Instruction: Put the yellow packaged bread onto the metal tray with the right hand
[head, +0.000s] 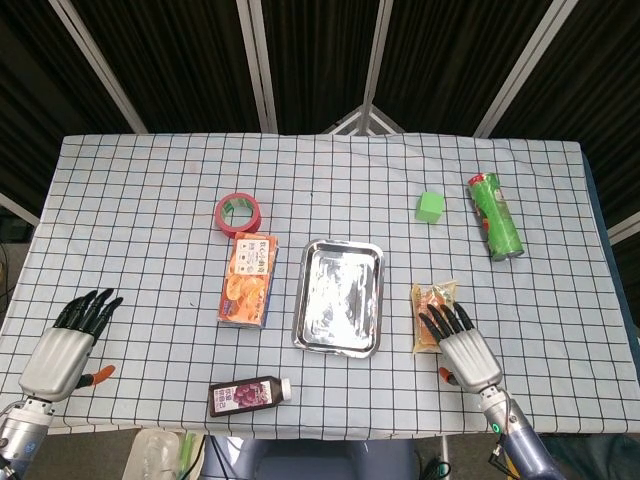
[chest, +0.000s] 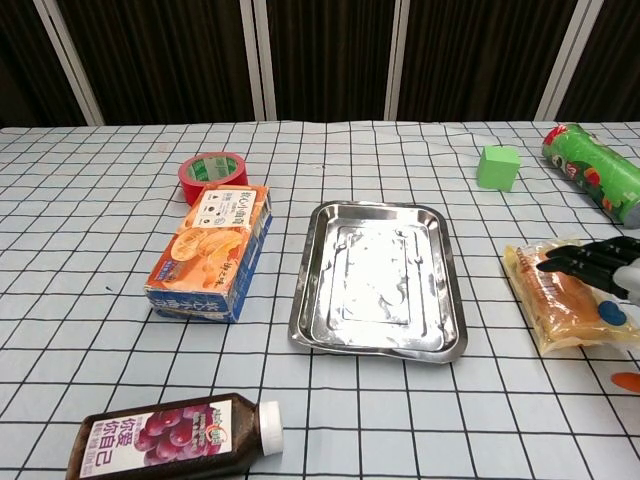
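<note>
The yellow packaged bread (head: 432, 298) (chest: 558, 296) lies flat on the checked cloth to the right of the empty metal tray (head: 340, 296) (chest: 378, 278). My right hand (head: 462, 345) (chest: 603, 266) hovers over the near half of the bread, fingers spread and stretched forward, holding nothing. Whether its fingertips touch the wrapper is unclear. My left hand (head: 70, 341) rests open at the near left corner of the table, far from everything; only the head view shows it.
An orange box (head: 248, 279) lies left of the tray, with a red tape roll (head: 238, 211) behind it. A grape juice bottle (head: 248, 394) lies at the near edge. A green cube (head: 431, 206) and a green can (head: 496, 215) sit at the far right.
</note>
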